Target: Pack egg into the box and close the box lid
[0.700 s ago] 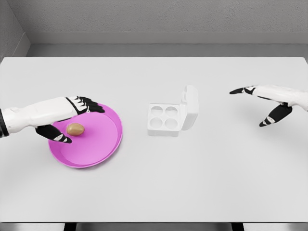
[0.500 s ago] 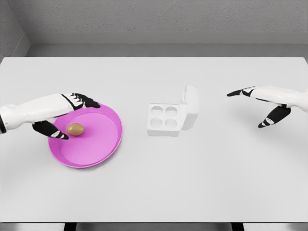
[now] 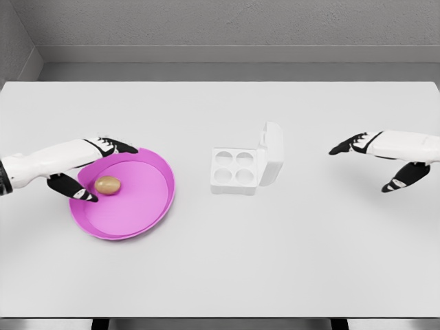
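Left hand (image 3: 86, 168) fingers spread around egg (image 3: 108, 184) (not clamped), right hand (image 3: 385, 155) open

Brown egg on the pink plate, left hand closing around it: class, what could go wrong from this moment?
1. The smooth brown egg sits loose on the round pink plate; the left hand, open around it, could nudge it into rolling away.
2. The small white four-cup box looks light; a clumsy placement may shove it.
3. Its raised lid could drop shut early.

Left hand (image 3: 88, 168) brackets egg (image 3: 108, 184) on plate (image 3: 144, 213); box (image 3: 237, 170) open.
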You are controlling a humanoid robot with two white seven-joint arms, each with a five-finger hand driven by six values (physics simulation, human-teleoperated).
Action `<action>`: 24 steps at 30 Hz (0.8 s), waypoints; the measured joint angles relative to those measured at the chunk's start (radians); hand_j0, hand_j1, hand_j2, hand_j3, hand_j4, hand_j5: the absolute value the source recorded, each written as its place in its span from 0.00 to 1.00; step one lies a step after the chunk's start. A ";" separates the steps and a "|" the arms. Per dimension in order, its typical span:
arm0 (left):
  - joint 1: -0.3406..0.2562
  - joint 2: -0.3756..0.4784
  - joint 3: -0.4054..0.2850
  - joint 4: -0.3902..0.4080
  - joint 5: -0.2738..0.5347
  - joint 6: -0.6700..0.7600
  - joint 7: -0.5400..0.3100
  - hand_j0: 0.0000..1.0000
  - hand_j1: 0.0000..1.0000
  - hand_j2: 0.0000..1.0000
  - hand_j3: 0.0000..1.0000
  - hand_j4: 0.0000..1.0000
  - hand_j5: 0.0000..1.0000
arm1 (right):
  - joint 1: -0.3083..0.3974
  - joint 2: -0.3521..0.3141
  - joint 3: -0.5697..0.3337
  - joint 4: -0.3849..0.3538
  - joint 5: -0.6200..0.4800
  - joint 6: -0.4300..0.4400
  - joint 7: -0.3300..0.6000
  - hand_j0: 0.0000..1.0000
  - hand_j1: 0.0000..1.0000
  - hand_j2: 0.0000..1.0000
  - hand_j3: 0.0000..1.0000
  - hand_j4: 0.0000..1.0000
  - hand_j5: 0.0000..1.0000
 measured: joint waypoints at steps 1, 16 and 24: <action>0.002 0.001 0.000 -0.007 0.001 0.000 0.000 0.97 0.97 0.97 0.97 0.97 0.97 | 0.000 0.001 0.001 0.001 0.000 -0.002 0.000 1.00 1.00 1.00 1.00 1.00 1.00; 0.012 -0.041 0.000 0.050 0.068 0.018 0.000 0.98 0.98 0.98 0.98 0.98 0.98 | -0.023 0.067 0.003 0.014 0.000 -0.008 0.000 1.00 1.00 1.00 1.00 1.00 1.00; 0.014 -0.081 -0.006 0.096 0.060 0.024 0.000 0.97 0.97 0.97 0.97 0.97 0.97 | -0.023 0.070 0.007 0.013 0.000 -0.008 0.000 1.00 1.00 1.00 1.00 1.00 1.00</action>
